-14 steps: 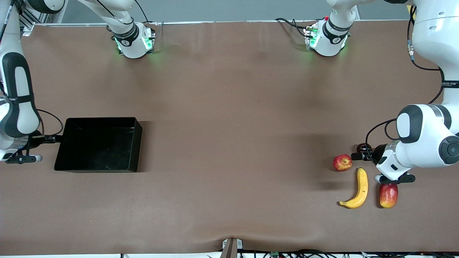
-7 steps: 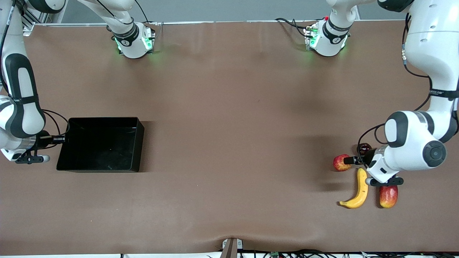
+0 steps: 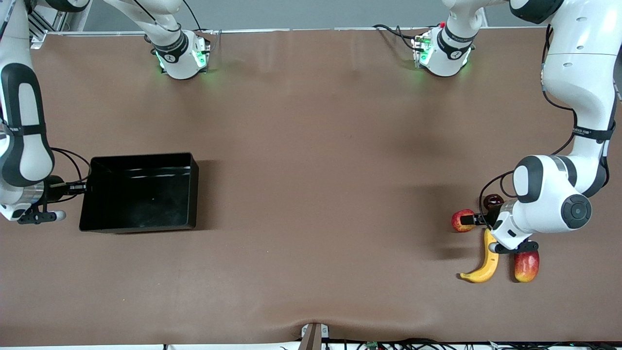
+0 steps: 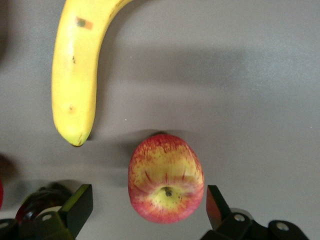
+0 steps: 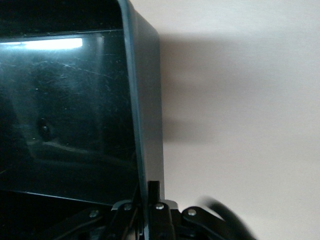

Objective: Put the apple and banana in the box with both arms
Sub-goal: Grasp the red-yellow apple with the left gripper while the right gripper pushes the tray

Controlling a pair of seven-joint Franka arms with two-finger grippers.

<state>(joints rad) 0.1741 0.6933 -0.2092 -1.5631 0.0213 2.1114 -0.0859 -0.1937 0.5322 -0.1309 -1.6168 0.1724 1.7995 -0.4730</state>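
The apple point(image 3: 457, 221), red with yellow streaks, lies on the table at the left arm's end. My left gripper point(image 3: 469, 219) is above it, open. In the left wrist view the apple point(image 4: 166, 185) sits between the two fingers point(image 4: 75, 207) with gaps on both sides. The yellow banana point(image 3: 486, 262) lies just nearer to the front camera than the apple, and its dark tip point(image 4: 76, 142) shows beside the apple. The black box point(image 3: 141, 228) is at the right arm's end. My right gripper point(image 3: 80, 187) is shut on its end wall point(image 5: 142, 125), one finger inside and one outside.
An oblong red and yellow fruit point(image 3: 526, 265) lies beside the banana, partly under the left wrist. A dark red round thing point(image 3: 493, 199) sits just farther from the front camera than the left gripper. Bare brown table stretches between box and fruit.
My right gripper has shut on the box wall, and the box has shifted slightly toward the table's middle. My left gripper has come down toward the apple.
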